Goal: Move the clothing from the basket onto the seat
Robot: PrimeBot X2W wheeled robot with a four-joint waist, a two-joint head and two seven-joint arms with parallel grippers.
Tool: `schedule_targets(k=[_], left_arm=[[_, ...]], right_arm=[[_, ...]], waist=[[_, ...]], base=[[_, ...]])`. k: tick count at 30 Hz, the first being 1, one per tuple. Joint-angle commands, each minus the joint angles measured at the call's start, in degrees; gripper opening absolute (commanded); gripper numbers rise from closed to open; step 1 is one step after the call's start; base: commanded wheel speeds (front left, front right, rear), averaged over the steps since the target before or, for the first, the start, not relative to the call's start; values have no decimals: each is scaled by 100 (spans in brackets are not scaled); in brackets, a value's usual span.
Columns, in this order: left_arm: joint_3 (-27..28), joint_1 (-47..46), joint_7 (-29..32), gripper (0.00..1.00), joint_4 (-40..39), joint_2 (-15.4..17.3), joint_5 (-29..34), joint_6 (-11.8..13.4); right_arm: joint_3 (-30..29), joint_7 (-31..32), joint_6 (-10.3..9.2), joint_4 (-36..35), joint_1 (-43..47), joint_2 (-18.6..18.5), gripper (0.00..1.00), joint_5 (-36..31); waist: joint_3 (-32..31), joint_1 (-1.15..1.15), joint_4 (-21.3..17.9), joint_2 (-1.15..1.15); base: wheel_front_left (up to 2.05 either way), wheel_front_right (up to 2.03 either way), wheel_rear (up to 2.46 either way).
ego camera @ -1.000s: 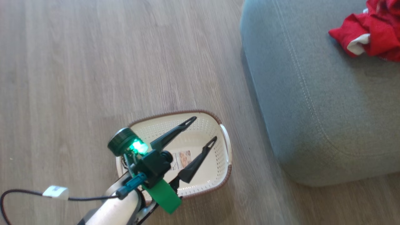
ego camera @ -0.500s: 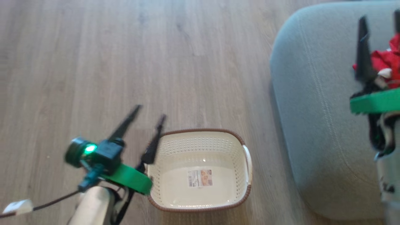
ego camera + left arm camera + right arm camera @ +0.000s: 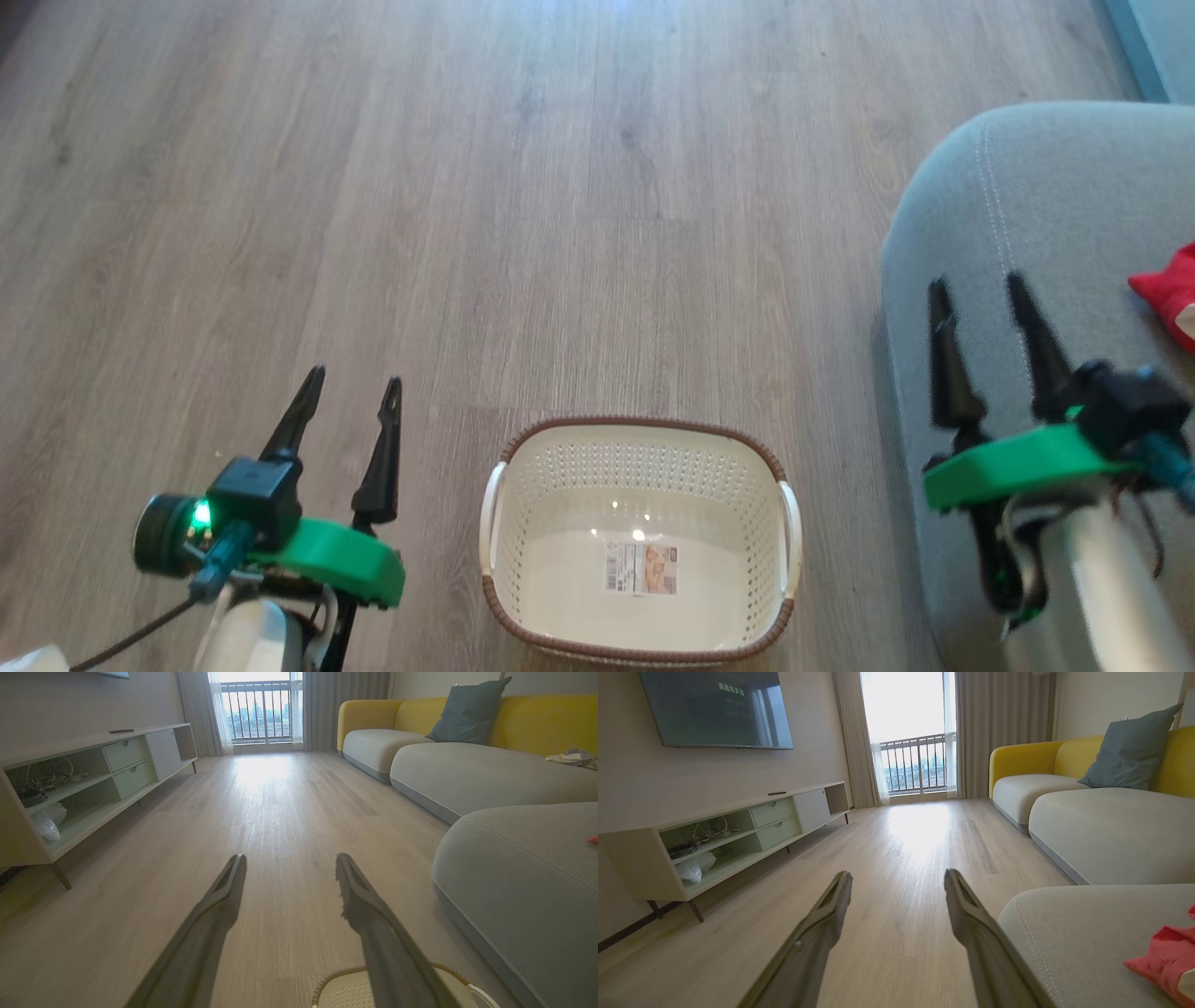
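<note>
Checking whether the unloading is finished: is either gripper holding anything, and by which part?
Nothing is held: the left gripper and the right gripper both stand open and bare.

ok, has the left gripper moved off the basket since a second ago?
Yes. The left gripper was over the basket a second ago; now it sits clear of it, to its left over the floor, fingers open and empty.

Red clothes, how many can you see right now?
1: red clothing on the seat, at the head view's right edge, cut off by the frame. More may lie out of frame. The basket holds none.
</note>
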Motion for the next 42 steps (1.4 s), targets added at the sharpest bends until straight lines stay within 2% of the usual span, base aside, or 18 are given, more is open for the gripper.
schedule_targets(k=[1, 15, 42], left_arm=[[271, -102, -29, 100, -133, -18, -16, 28], [392, 2, -29, 100, 354, -66, -197, -33], [503, -108, -29, 100, 146, -67, -698, -329]], right_arm=[[176, -36, -1, -120, -44, 54, 100, -104], [390, -36, -1, 74, 368, 227, 100, -348], [436, -36, -1, 86, 264, 233, 100, -17]], waist=[[-55, 1, 57, 0], [-54, 1, 92, 0], [27, 1, 82, 0]], base=[[0, 0, 0], [0, 0, 0], [0, 0, 0]])
